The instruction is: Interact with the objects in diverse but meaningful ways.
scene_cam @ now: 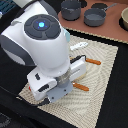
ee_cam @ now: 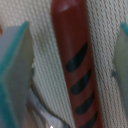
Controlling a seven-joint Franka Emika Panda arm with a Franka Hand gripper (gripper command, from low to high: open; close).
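Woven beige mat (scene_cam: 102, 80) on a dark table fills the exterior view, where the arm bends low over it, hiding its gripper; two orange-handled utensils (scene_cam: 93, 61) poke out beside it and grey pots (scene_cam: 94, 17) sit beyond. Close up in the wrist view, the sausage (ee_cam: 76, 65) lies on the mat between the part-open fingers (ee_cam: 14, 75), untouched, so a grasp looks imminent, not made.

No text, label, brand, number or sign can be read in either view. The only markings are plain dark diagonal stripes on the reddish-brown toy sausage (ee_cam: 75, 60) in the wrist view, and a glowing blue dot on the white robot arm (scene_cam: 41, 22).
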